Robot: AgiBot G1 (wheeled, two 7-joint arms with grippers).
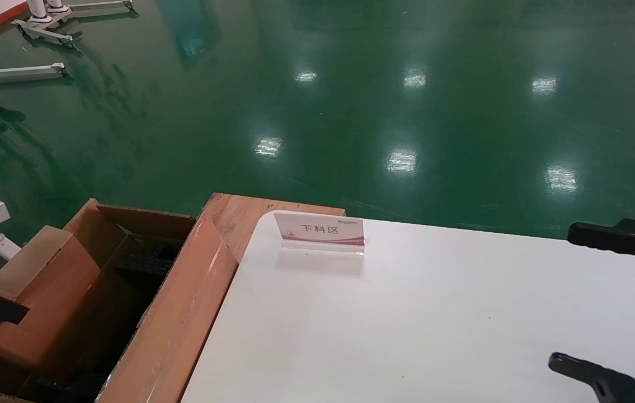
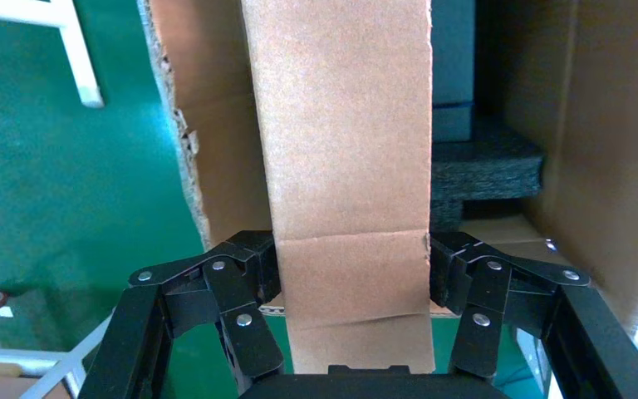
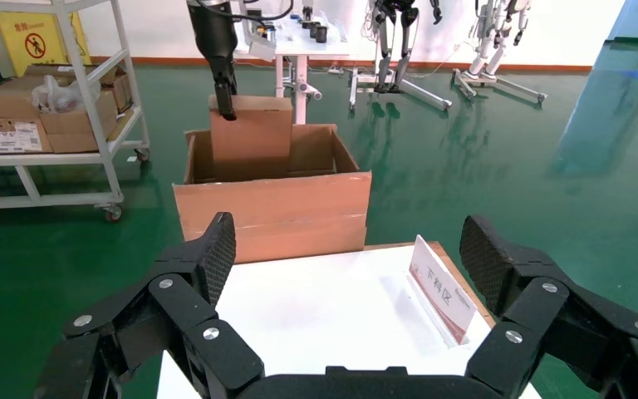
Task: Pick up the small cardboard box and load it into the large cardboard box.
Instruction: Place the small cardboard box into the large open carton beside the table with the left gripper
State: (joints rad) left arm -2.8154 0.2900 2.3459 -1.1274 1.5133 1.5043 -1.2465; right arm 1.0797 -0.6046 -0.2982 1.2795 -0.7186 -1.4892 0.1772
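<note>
Floor (image 1: 351, 84): glossy green, with ceiling lights reflected in it.
Table (image 1: 434, 324): white top, right of the large box; a wooden board (image 1: 233, 215) shows at its far left corner.
Large box (image 1: 177, 313): open brown carton standing just beside the table's left edge, flaps up. Contents: black foam (image 1: 146, 257) low inside, plus the lower part of the small box.
Small box (image 1: 37, 291): plain brown carton held on end, partly lowered into the large box at its left side, upper part above the rim.
Left gripper (image 2: 350, 274): above the large box, jaws closed against the two opposite sides of the small box; fingers (image 2: 249, 258) pressed on the cardboard.
Right gripper (image 3: 349, 258): over the table's right side, jaws spread wide, holding nothing.
Sign (image 1: 320, 230): small clear stand with a pink-and-white card, upright near the table's far edge.
</note>
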